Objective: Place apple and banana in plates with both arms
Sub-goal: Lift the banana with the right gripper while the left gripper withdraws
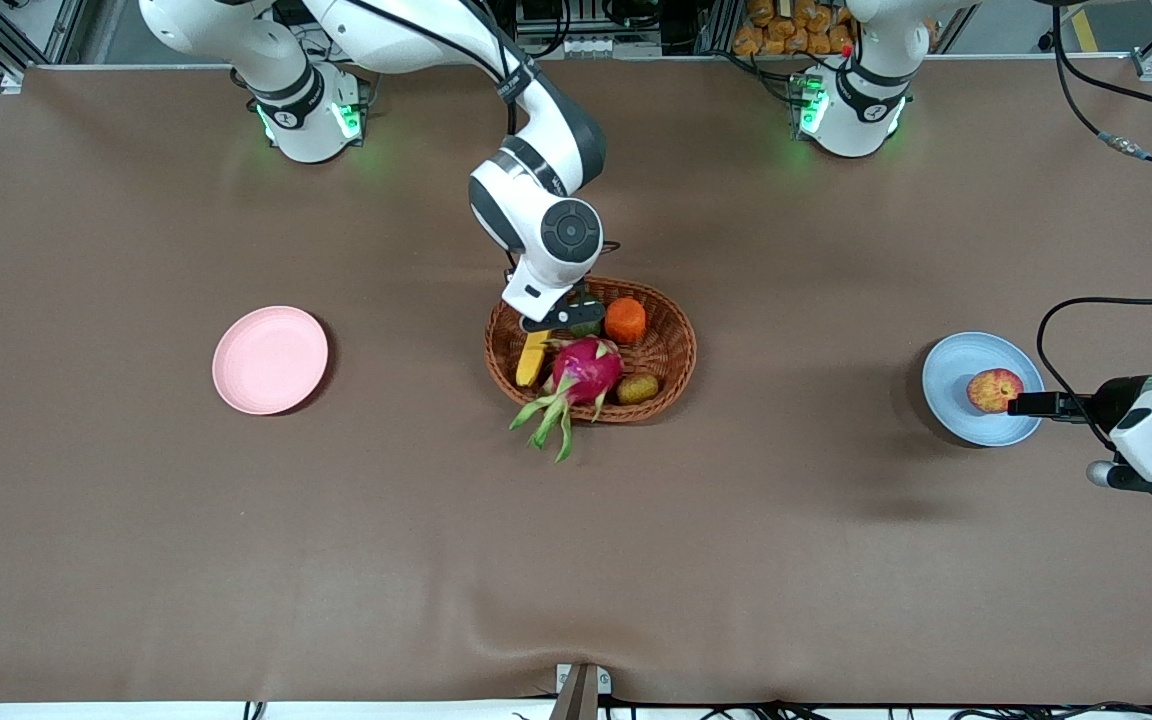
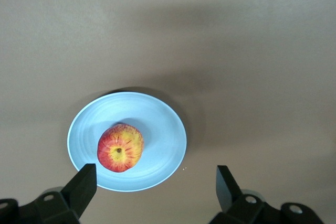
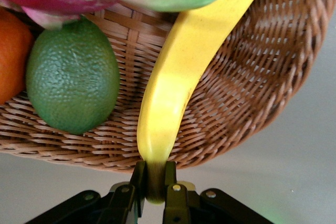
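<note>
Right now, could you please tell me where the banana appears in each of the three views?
Front view: the banana lies in the wicker basket, its upper end under the right claw.
Left wrist view: not in it; only the apple on the blue plate, with the left claw open.
Right wrist view: it runs up the middle, stem pinched in the right claw.
Shared landmark: the basket, beside the dragon fruit.

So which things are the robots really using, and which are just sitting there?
Using:
- small red-yellow apple on the light blue round plate
- long yellow banana, stem pinched by the right pincer
- empty pale pink round plate
- left pincer, open above the apple

Just sitting:
- oval wicker basket
- pink dragon fruit
- orange fruit
- green citrus
- brown-green kiwi
</note>
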Tool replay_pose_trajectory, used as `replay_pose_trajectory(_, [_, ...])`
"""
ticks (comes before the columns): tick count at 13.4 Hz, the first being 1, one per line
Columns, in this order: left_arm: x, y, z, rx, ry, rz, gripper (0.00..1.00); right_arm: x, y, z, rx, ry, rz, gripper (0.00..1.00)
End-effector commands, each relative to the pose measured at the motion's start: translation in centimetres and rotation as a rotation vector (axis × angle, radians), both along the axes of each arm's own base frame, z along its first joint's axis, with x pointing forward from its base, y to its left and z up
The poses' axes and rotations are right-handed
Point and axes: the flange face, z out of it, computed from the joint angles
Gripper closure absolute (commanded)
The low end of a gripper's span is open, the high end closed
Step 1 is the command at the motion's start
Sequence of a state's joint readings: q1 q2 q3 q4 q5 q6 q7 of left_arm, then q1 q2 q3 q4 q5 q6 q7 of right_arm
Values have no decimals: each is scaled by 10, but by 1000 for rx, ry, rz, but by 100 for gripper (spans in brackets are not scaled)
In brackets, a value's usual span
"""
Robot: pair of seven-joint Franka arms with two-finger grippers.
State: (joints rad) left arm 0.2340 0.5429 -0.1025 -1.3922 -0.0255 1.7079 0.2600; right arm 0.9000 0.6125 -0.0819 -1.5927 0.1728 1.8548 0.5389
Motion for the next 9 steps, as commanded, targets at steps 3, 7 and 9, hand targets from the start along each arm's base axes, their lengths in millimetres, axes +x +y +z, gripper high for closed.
replay_pose_trajectory(3, [-10,-24,67,22,-82,-43,0,32,-37,64,-12,45,-66,100])
replay_pose_trajectory(7, [-37,-90,141,38,-102,-80,0,75,-89,128,5,67,-147,100])
replay_pose_trajectory(9, [-59,-132,175,69,-86,-28,0,102,-145,150,9,100,-188,100])
